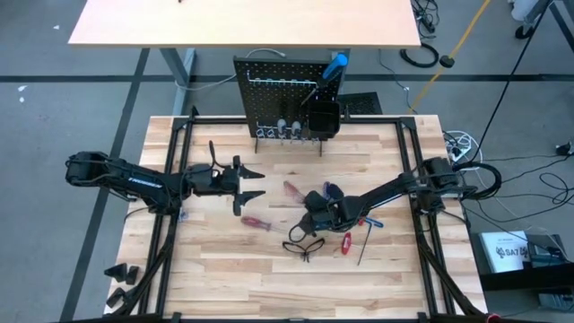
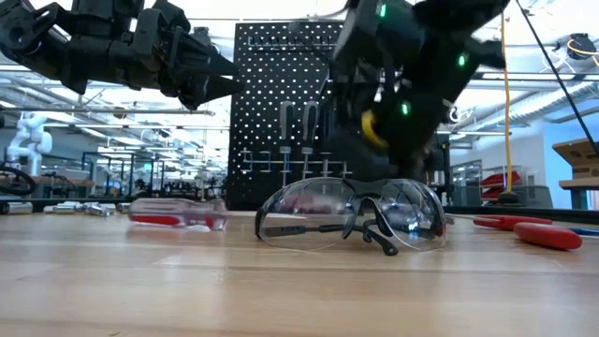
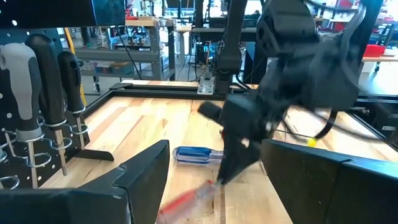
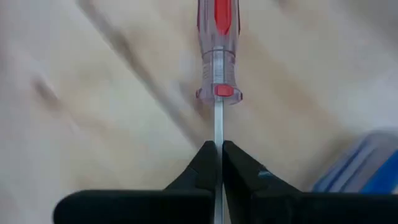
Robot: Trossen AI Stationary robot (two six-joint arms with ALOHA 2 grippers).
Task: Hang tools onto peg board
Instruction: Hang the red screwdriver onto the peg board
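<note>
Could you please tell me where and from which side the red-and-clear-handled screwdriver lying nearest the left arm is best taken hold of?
Probably around the middle of the handle, coming straight down from above. The red-and-clear-handled screwdriver lies flat on the wooden table with bare wood along both long sides, so fingers could straddle its width. The left gripper hovers open close by.

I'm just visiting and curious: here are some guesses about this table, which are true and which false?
1. The right tool is shut on the metal shaft of a red-handled screwdriver. True.
2. The left tool is holding the safety glasses. False: it stands open with nothing in it, and the glasses lie on the table.
3. The peg board stands upright at the far edge of the table. True.
4. A blue-handled screwdriver lies on the table. True.
5. The peg board is bare. False: several tools already hang on it.
</note>
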